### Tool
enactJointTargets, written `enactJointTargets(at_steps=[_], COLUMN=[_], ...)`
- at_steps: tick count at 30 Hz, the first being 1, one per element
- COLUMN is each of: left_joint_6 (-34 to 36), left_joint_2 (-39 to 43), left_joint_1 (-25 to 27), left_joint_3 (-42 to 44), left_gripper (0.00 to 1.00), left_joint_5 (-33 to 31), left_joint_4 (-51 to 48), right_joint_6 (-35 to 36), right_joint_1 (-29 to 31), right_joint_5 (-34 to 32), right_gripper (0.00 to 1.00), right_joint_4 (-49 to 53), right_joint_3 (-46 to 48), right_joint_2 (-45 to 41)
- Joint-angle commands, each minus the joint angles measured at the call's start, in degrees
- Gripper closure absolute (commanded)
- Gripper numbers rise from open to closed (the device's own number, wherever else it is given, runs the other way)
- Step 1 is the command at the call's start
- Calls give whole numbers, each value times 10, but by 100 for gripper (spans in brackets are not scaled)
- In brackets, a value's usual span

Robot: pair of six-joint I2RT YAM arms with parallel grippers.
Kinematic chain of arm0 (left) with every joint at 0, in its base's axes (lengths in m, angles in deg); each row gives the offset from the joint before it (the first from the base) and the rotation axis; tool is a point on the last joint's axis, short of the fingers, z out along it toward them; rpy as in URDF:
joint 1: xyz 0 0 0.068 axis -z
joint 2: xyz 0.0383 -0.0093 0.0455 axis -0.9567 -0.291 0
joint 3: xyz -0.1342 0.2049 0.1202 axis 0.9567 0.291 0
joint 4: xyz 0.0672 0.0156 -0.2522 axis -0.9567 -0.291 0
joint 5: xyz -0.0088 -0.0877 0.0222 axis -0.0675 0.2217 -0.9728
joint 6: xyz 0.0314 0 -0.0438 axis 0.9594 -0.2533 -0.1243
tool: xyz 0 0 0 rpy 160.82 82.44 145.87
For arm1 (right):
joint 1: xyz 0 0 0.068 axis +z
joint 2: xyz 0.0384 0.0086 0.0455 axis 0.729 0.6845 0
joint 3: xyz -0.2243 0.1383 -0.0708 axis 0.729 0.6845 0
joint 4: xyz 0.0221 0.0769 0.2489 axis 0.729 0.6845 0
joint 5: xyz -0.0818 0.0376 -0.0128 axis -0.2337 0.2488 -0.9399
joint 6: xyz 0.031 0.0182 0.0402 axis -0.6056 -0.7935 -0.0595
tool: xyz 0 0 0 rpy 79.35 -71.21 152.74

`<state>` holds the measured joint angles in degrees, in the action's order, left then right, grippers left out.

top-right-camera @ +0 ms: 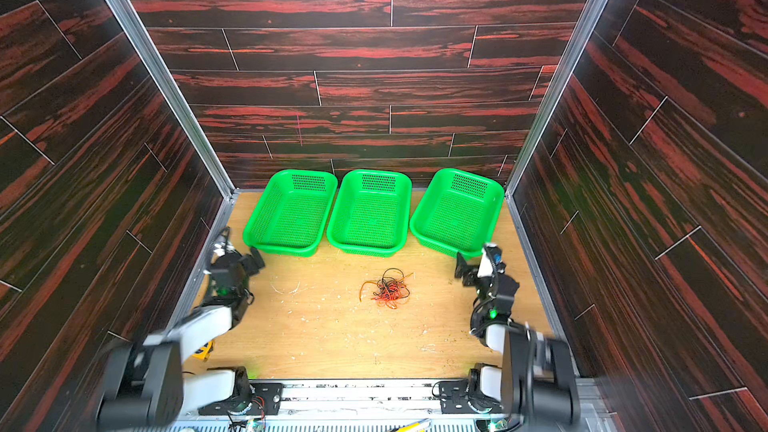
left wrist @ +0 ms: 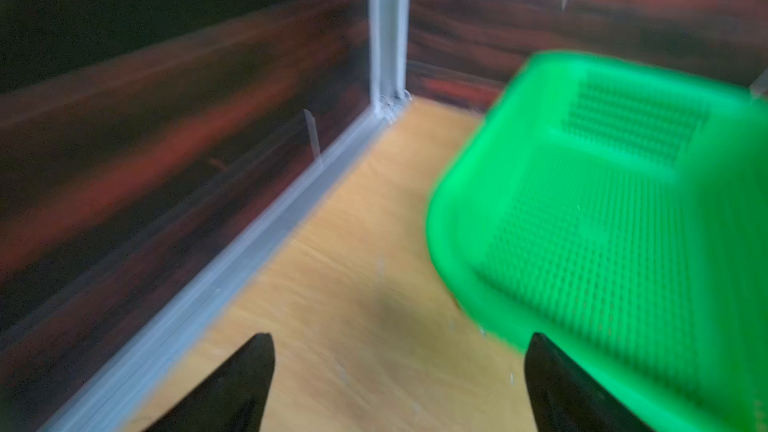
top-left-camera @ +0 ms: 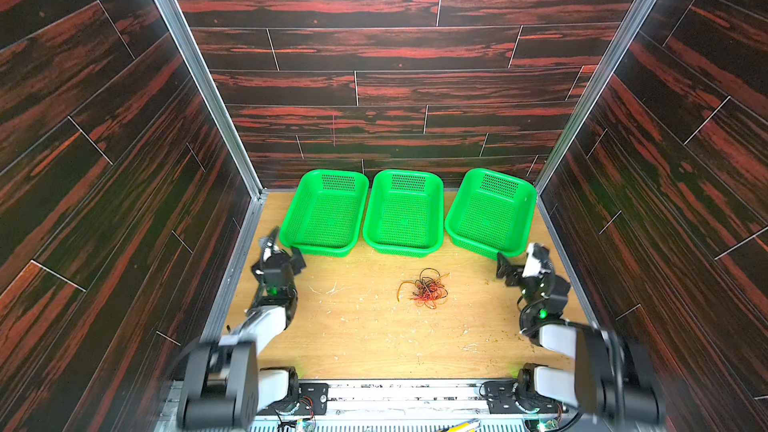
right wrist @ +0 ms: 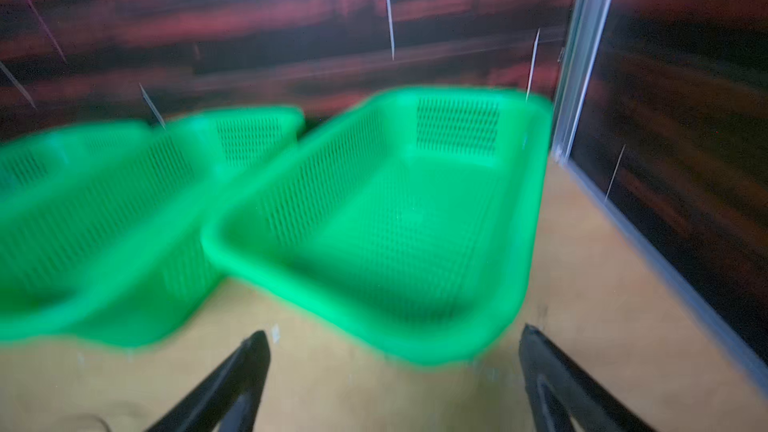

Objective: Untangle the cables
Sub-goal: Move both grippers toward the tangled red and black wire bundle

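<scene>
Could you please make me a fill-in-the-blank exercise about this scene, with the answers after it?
By the far wall stand ___ green baskets.
The cables, red, black and ___, lie tangled on the table.
The left end effector and the right end effector are both ___ and hold nothing.
Answers: three; orange; open.

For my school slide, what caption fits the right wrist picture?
Open right gripper faces green baskets on the wooden table.
</scene>
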<state>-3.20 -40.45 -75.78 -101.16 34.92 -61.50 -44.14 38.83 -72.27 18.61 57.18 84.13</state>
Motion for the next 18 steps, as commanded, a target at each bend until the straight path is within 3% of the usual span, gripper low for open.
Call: enactJointTargets(at_steps=[1,5,11,14,18], left_joint_6=[-41,-72,-87,-69,-20], left_joint_2=[54,131,213,197,123], left_joint_1=[2,4,35,113,236], left_joint_3=[-45,-59,-50,-59,-86], left_gripper=[8,12,17,18,18], left_joint_5=[-8,48,274,326,337], left_joint_4=[-164,-259,-283,-279,-277], right_joint_6=[-48,-63,-71,-72,-85], right_joint_1=[4,14,65,97,133], right_joint_5=[35,85,139,146,183], right_gripper=[11,16,21,28,37], right_joint_4=[139,268,465,527,577], right_joint_3=[-44,-108,-204,-237,-264], right_joint_2=[-54,-86,-107,-95,-77])
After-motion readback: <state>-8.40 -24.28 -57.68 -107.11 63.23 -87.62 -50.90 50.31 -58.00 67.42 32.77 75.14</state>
